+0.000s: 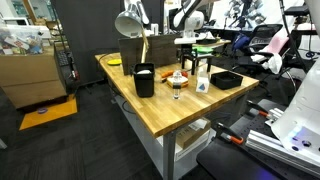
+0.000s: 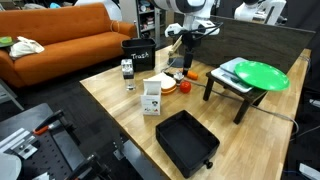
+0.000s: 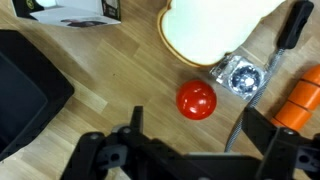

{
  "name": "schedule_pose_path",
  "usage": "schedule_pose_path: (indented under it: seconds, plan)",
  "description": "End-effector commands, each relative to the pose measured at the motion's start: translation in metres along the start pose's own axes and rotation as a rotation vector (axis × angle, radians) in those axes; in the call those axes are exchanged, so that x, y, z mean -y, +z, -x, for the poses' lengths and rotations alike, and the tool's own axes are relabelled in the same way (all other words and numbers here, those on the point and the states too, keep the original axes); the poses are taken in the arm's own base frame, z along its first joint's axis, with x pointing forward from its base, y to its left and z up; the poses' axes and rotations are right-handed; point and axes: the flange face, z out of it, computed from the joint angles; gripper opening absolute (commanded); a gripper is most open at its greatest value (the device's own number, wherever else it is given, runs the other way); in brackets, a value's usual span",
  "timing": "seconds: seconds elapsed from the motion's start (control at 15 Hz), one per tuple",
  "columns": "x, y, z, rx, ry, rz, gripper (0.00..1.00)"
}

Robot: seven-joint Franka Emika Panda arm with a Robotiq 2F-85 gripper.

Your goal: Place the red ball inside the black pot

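The red ball (image 3: 196,99) lies on the wooden table, small and glossy. In the wrist view it sits just ahead of my gripper (image 3: 192,130), between the lines of the two open fingers, not touched. In an exterior view the ball (image 2: 187,87) lies below the gripper (image 2: 179,60), which hangs a little above it. The black pot (image 2: 187,140) is a low squarish black container near the table's front edge, apart from the ball. It shows at the left edge of the wrist view (image 3: 25,90) and in an exterior view (image 1: 225,79). I cannot make out the ball there.
A white slice of bread (image 3: 215,25), a clear stand (image 3: 243,75) and an orange item (image 3: 300,95) crowd the ball's far side. A white box (image 2: 152,98), a squarish black bin (image 2: 137,55) and a green plate on a small stand (image 2: 250,73) also stand on the table.
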Motion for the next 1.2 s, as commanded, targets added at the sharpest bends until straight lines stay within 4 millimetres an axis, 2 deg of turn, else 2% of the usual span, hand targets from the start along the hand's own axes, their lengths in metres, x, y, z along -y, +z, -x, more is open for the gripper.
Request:
schedule_pose_path:
  seconds: [0.0,0.2,0.27,0.33,0.73,1.13]
  plan:
    - [0.013,0.009,-0.015,0.047,0.124,0.043,1.0]
    - [0.014,0.022,-0.022,0.078,0.21,0.08,1.0]
    - [0.012,0.022,-0.015,0.046,0.165,0.066,1.0]
    - [0.012,0.026,-0.018,0.051,0.182,0.075,1.0]
    - [0.015,0.027,-0.022,0.065,0.21,0.071,1.0]
    - [0.023,0.05,-0.025,0.128,0.275,0.065,1.0]
